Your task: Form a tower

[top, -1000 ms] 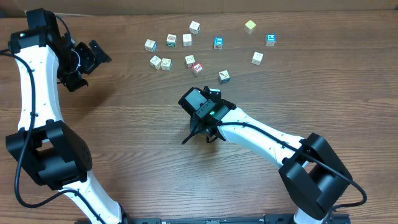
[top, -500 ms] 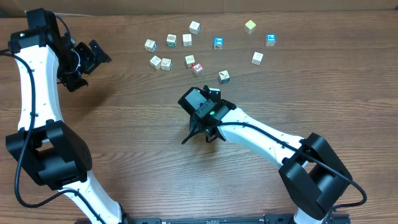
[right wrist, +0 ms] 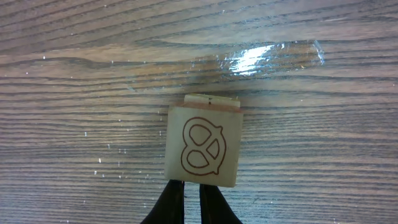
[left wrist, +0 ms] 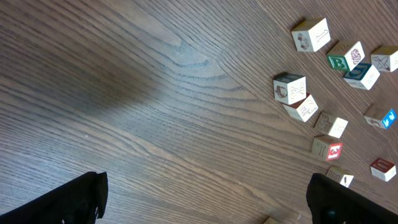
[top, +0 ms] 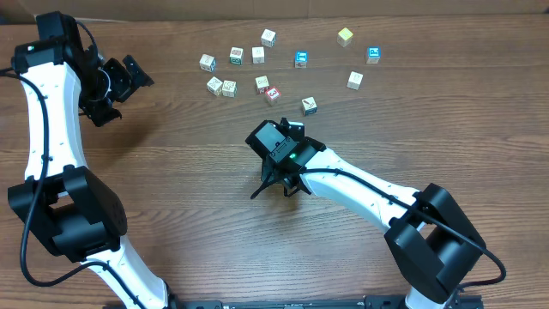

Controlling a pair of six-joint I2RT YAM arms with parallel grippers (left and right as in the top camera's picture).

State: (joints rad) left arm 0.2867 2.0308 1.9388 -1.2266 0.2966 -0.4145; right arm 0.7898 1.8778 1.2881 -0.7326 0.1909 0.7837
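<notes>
Right claw [right wrist: 191, 186] closed, gripping nothing, tips just beside the tower [right wrist: 204, 144]: pale wooden pretzel-print cube on another, mid brown wooden worktop [top: 171, 215]. No change over the last second. Left claw [top: 118, 93] wide open, far-left corner. Placement apparently finished; loose printed wooden cubes [top: 258, 55] wait near the far edge.

Overhead: high, straight down on table [top: 189, 223]. Wrist views: close, downward. Left shares loose cubes [left wrist: 289, 87].

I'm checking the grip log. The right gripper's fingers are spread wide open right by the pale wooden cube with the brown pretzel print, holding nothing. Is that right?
No: the right gripper is shut, fingers together, as the right wrist view shows. It does sit right by the pale wooden cube with the brown pretzel print, holding nothing.
</notes>
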